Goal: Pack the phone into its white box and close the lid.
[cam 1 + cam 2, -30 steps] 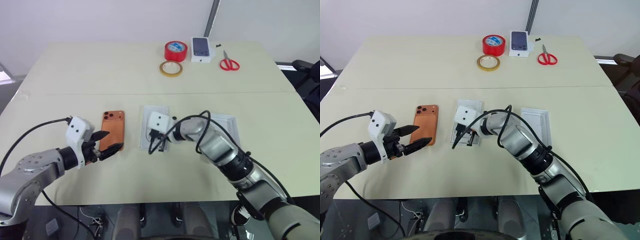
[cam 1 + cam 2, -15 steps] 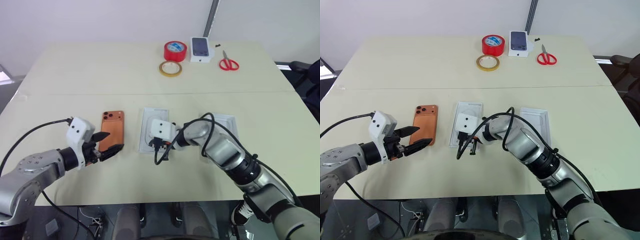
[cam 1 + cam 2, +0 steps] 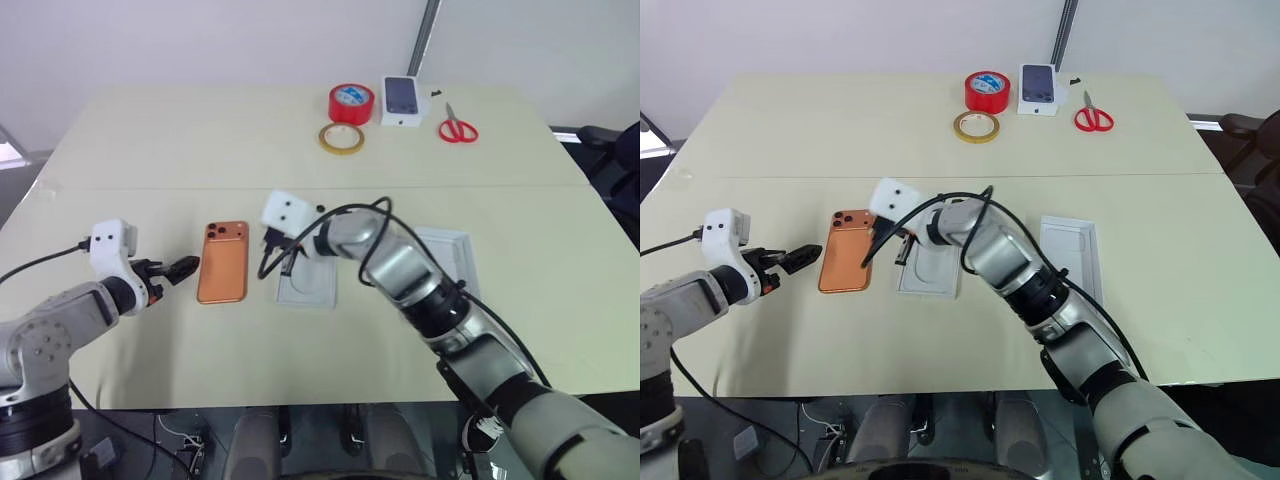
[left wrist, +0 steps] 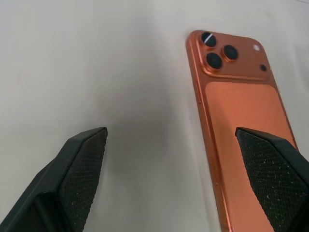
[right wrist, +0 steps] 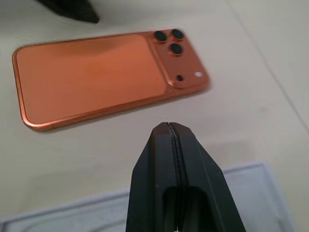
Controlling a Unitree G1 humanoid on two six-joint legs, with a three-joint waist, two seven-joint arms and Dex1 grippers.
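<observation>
The orange-copper phone [image 3: 222, 263] lies back up on the table, its lenses [image 4: 218, 50] at the far end. Just left of it my left gripper [image 3: 177, 270] hovers low and open, one fingertip [image 4: 270, 169] over the phone's near part and the other over bare table. To the right of the phone lies the white box [image 3: 307, 287], shallow with a greyish floor. My right gripper [image 5: 167, 126] is shut and holds nothing. It points down at the strip of table between the phone and the box, near the phone's lens end. Farther right the white lid [image 3: 446, 250] lies flat.
At the far edge of the table [image 3: 150, 150] stand a red tape roll [image 3: 351, 101], a yellowish tape ring [image 3: 342, 137], a small white box printed with a dark phone [image 3: 402, 98] and red scissors [image 3: 458, 127]. A black cable [image 3: 345, 215] loops off my right wrist.
My left gripper has pulled back left off the phone and opened wider. My right gripper has swung left from above the white box to the gap beside the phone, still shut.
</observation>
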